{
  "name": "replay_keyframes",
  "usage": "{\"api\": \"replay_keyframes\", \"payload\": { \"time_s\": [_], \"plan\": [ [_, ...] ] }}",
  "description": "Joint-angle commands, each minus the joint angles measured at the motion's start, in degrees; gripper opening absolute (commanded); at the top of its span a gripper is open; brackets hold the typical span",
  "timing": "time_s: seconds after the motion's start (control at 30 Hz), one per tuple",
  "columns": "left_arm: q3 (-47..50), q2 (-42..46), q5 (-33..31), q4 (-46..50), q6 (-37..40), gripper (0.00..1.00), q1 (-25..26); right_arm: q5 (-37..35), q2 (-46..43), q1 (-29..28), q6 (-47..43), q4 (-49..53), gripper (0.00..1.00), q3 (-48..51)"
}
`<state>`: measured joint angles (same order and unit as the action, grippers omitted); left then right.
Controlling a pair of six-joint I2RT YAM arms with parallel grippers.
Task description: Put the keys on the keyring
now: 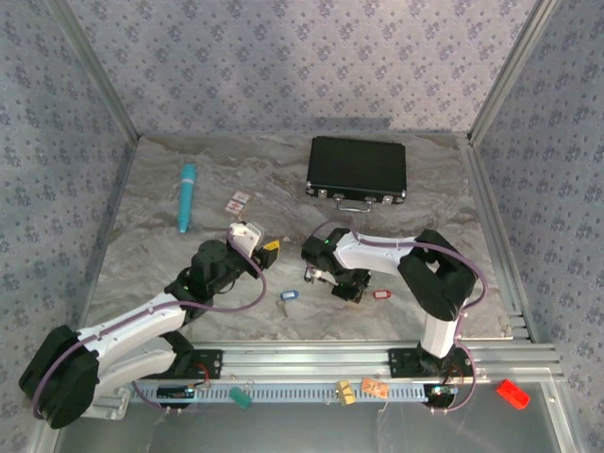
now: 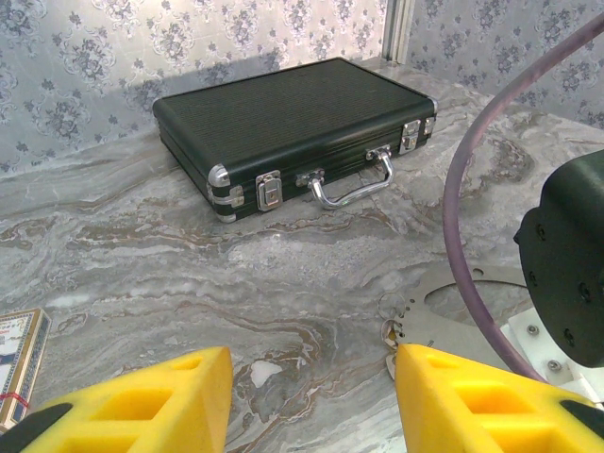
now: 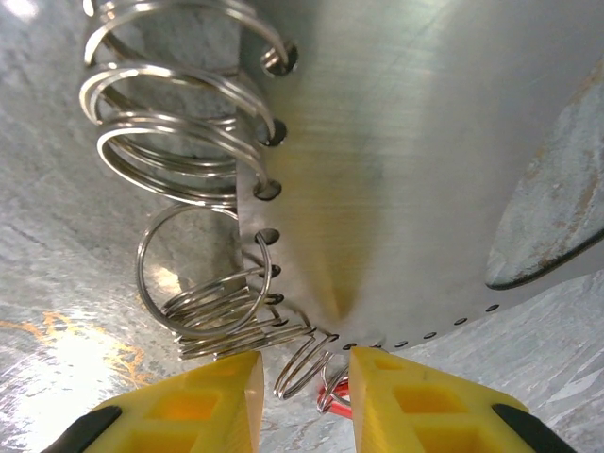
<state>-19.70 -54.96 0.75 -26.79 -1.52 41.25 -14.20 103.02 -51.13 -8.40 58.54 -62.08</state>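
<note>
Since it is thin wire, keyring (image 3: 298, 368): light, springy, slippery; pinch one coil edge-on
right gripper (image 3: 304, 359): narrowed around it at the plate (image 3: 396, 142) edge, right of the blue key (image 1: 288, 296); grip unclear
left gripper (image 2: 311, 363): half open, empty

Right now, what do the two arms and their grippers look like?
The left arm and right arm have black joints, white links and a looping purple cable each. The left gripper and right gripper carry chunky yellow fingers with recessed pockets, black at the base.
</note>
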Motion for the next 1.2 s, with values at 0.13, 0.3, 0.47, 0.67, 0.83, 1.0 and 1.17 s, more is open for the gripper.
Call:
{"api": "replay_keyframes", "payload": {
  "time_s": [0.13, 0.3, 0.47, 0.67, 0.83, 1.0, 1.17],
  "plan": [
    [-0.95, 0.47, 0.04, -0.34, 1.0, 0.49, -0.27, -1.69, 0.97, 0.29, 0.93, 1.44, 0.28, -0.85],
    [-0.94, 0.57, -0.05, -0.2, 1.08, 0.49, -0.25, -2.35, 0.95, 0.37, 1.02, 0.88, 0.24, -0.8],
    [-0.98, 0.79, -0.16, 0.07, 1.15, 0.49, -0.28, -2.68, 0.95, 0.64, 0.95, 0.41, 0.22, -0.76],
    [-1.16, 0.91, -0.2, 0.29, 1.18, 0.49, -0.3, -2.83, 1.04, 0.91, 0.82, 0.16, 0.14, -0.87],
    [-1.21, 1.08, -0.27, 0.49, 1.36, 0.49, -0.28, -2.71, 0.87, 1.21, 0.61, 0.12, 0.09, -0.82],
    [-1.33, 1.28, -0.47, 0.72, 1.43, 0.49, -0.26, -2.57, -0.35, 1.8, 0.49, -0.64, 0.0, -0.84],
    [-2.24, 1.56, -0.92, 2.26, 1.73, 0.49, -0.25, -2.26, -5.42, 2.36, -0.77, -4.09, 0.0, -1.04]
  ]
}}
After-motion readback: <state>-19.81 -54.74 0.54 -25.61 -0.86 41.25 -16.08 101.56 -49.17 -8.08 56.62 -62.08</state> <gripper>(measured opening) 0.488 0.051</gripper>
